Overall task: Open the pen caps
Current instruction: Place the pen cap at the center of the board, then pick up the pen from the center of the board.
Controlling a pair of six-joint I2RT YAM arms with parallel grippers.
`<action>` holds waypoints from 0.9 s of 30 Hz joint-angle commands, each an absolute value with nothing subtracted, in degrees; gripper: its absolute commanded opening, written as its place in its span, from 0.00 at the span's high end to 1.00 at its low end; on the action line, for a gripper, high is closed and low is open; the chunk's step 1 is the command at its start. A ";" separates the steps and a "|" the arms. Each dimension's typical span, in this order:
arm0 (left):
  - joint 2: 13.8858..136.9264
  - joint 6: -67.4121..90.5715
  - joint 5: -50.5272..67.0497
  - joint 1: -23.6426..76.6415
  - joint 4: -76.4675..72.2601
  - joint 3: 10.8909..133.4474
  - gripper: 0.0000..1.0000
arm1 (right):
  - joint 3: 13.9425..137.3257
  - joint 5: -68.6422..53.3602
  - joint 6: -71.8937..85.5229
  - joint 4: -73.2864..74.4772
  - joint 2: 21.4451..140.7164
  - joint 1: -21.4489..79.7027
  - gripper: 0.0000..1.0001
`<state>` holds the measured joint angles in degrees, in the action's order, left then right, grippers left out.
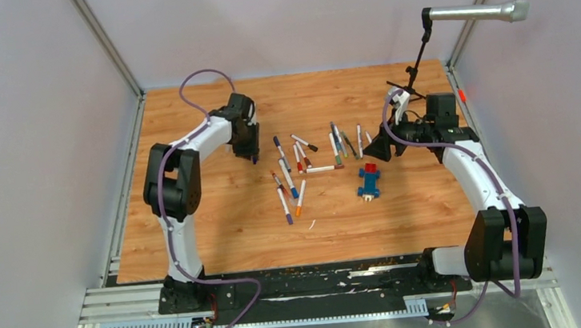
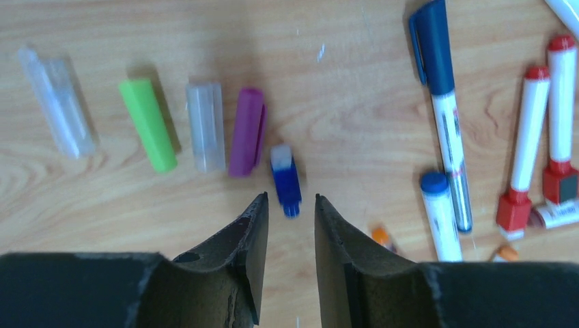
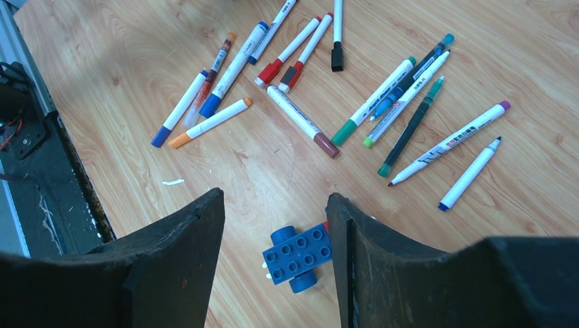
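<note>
Evidently cap-parking is the step in hand: the left end effector (image 1: 254, 158) stands spread and empty over the blue cap (image 2: 285, 183). The cap lies on the tabletop (image 2: 341, 102) left of the pens, beside the purple cap (image 2: 246, 131), its long axis near-to-far and pale end far. The next move calls for fetching a capped pen (image 2: 440, 102). The right end effector (image 3: 274, 198) hangs spread, empty.

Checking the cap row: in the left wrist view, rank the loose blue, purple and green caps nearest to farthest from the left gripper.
1. loose blue cap, just ahead of the left gripper
2. purple cap, left
3. green cap, farther left
</note>
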<state>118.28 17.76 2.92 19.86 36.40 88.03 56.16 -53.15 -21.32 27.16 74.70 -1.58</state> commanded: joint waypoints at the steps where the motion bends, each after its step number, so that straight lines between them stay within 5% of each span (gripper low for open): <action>1: 106.29 16.98 3.88 20.20 34.36 83.49 0.62 | 55.50 -55.94 -22.97 25.53 73.51 -2.25 0.43; 7: 89.65 18.67 5.90 20.13 26.61 70.12 0.62 | 54.80 -56.33 -23.51 25.40 73.12 -2.70 0.43; 13: 72.93 22.28 1.14 20.13 21.54 57.33 0.52 | 53.61 -57.17 -24.27 25.00 72.29 -3.34 0.43; 17: 60.84 24.87 -3.29 20.06 17.33 49.47 0.34 | 51.93 -58.16 -24.82 23.71 70.93 -3.59 0.43; 20: 52.40 28.13 -7.75 20.04 13.47 42.79 0.03 | 50.16 -58.87 -25.08 22.17 69.66 -3.89 0.43; 27: 39.25 36.08 -3.13 19.42 9.63 31.09 0.00 | 45.42 -61.83 -25.92 17.95 66.29 -5.18 0.42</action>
